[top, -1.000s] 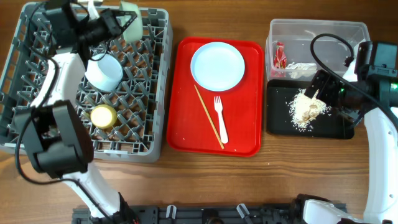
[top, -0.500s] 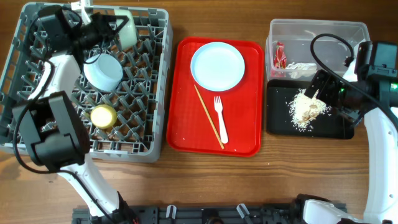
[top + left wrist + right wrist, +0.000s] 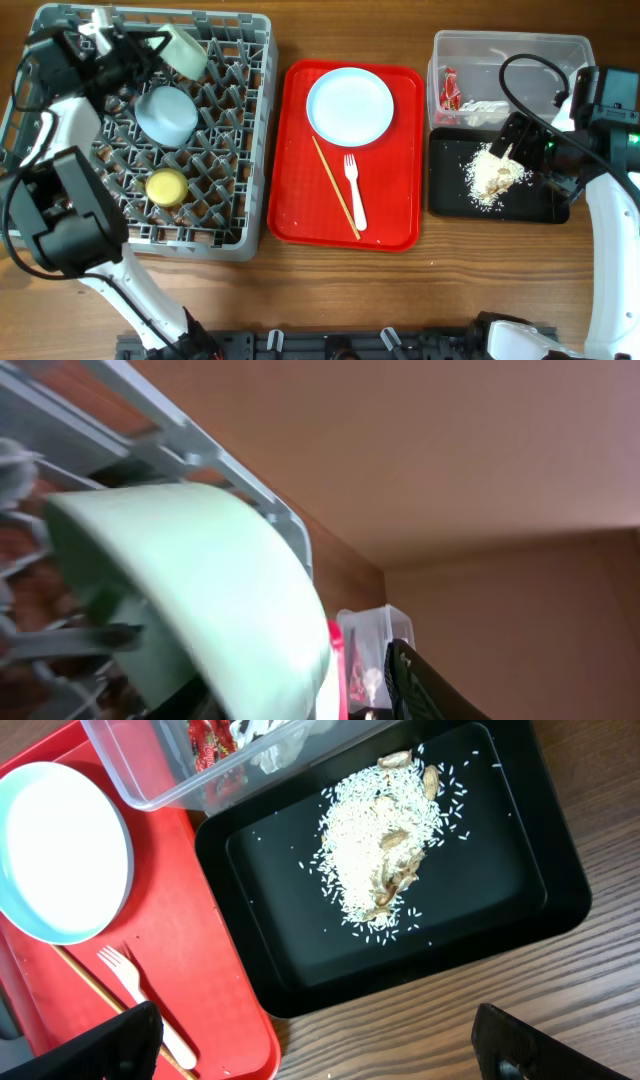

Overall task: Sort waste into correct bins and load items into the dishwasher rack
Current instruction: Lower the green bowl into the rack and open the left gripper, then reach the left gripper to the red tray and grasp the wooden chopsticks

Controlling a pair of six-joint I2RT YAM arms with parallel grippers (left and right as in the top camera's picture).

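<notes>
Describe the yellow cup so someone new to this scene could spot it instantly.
Find the big grey rack on the left side of the table. In its lower middle part, seen from overhead, just below the pale bowl, stands the yellow cup. It is the only yellow thing there and smaller than that bowl.

Foreground: pale mint round bowl (image 3: 190, 590), tilted, very close to lens. Grey plastic lattice rack rim (image 3: 200, 450) just behind bowl. Clear plastic tub (image 3: 385, 625) beyond bowl, well apart.
</notes>
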